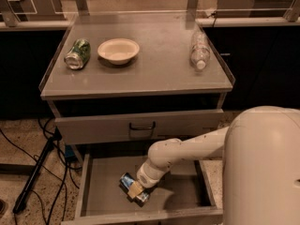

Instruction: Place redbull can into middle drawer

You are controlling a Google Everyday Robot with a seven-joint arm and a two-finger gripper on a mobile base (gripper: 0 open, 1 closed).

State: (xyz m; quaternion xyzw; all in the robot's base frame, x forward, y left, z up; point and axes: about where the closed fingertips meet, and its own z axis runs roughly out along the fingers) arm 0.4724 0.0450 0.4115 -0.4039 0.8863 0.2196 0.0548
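Observation:
The redbull can (127,181), blue and silver, is held in my gripper above the floor of the open middle drawer (183,198), left of centre. My gripper (136,189) reaches down into the drawer on the end of the white arm and holds the can. Part of the can is hidden under the gripper.
On the cabinet top stand a dented green can (78,54), a cream bowl (118,50) and a clear plastic bottle (199,49) lying down. The shut top drawer front with a dark handle (142,126) hangs above the open drawer. Cables and a stand leg (35,172) lie at left.

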